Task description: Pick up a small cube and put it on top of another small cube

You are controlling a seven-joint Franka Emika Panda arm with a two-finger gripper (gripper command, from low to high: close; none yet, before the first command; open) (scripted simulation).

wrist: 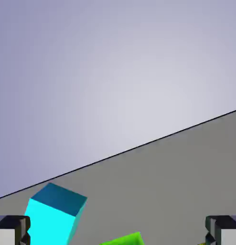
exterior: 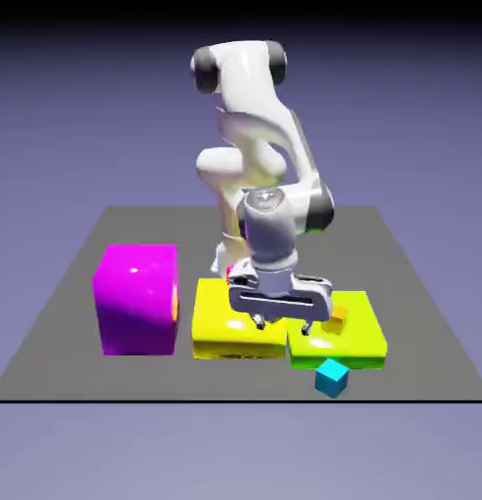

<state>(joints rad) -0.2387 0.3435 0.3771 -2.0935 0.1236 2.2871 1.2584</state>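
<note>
A small cyan cube (exterior: 331, 377) lies on the grey table near its front edge, just in front of a flat lime-green block (exterior: 352, 337). On that green block rests a small orange cube (exterior: 338, 314). My gripper (exterior: 283, 330) hangs low over the seam between the yellow block (exterior: 220, 317) and the green one, open, nothing between its fingers. In the hand view the cyan cube (wrist: 55, 217) shows at lower left, beside the left fingertip (wrist: 12, 230), with a sliver of the green block (wrist: 124, 239) at the bottom. The orange cube is out of the hand view.
A tall magenta cube (exterior: 138, 298) stands at the exterior view's left, next to the yellow block. A small pink bit (exterior: 228, 271) peeks out behind the hand. The table's front edge (exterior: 186, 399) runs close to the cyan cube.
</note>
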